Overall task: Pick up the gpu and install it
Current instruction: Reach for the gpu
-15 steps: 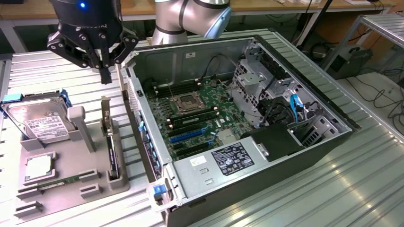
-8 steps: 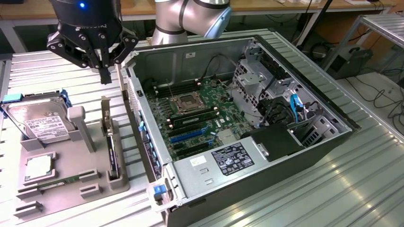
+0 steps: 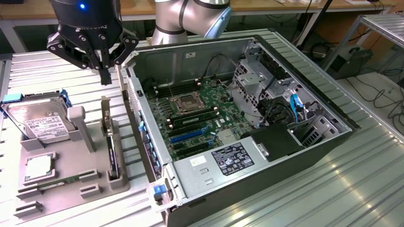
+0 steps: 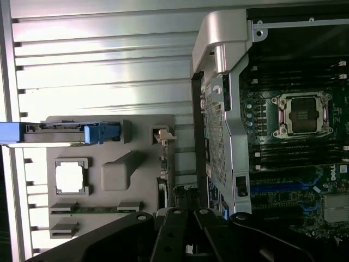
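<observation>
The gpu (image 3: 111, 150) stands on edge in a slot of the grey holder tray (image 3: 63, 156), its silver bracket (image 3: 105, 109) pointing up. My gripper (image 3: 106, 75) hangs shut in the air just above that bracket end, with nothing between its fingers. In the wrist view the gripper (image 4: 184, 218) looks down on the thin edge of the gpu (image 4: 162, 183) beside the open computer case (image 4: 223, 109). The motherboard (image 3: 196, 118) with its blue card slots (image 3: 189, 135) lies open inside the case.
On the tray sit a silver hard drive (image 3: 38, 122) in a blue caddy, a processor chip (image 3: 38, 168) and a green memory stick (image 3: 60, 182). The case wall (image 3: 142, 127) rises close to the gpu on the exterior view's right. Ribbed metal table (image 3: 353, 189) all around.
</observation>
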Controlling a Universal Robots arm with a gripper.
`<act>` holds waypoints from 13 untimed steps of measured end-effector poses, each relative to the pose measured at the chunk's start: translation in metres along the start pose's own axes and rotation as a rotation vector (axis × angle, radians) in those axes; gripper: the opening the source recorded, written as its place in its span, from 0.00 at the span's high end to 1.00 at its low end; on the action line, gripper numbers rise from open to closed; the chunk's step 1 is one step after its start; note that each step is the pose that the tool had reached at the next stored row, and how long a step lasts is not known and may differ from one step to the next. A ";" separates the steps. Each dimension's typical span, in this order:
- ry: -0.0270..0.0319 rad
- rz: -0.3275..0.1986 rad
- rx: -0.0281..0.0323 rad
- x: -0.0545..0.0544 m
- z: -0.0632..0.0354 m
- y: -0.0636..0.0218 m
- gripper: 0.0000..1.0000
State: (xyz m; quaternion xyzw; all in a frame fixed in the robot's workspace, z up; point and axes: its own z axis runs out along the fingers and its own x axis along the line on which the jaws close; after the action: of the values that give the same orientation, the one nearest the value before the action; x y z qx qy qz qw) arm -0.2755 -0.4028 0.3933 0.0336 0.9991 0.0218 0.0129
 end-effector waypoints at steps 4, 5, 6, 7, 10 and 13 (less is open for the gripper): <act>-0.0001 0.000 0.0000 0.000 -0.0001 -0.0032 0.89; 0.0000 0.000 0.0000 0.000 -0.0001 -0.0039 0.89; -0.0001 0.000 0.0000 0.000 -0.0002 -0.0046 0.89; 0.0000 0.000 0.0000 0.000 -0.0002 -0.0055 0.89; -0.0001 0.000 0.0000 -0.001 -0.0003 -0.0081 0.89; -0.0001 0.000 0.0000 -0.001 -0.0004 -0.0110 0.89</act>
State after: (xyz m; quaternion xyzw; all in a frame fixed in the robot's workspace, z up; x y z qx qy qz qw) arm -0.2754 -0.4139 0.3933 0.0336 0.9991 0.0218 0.0130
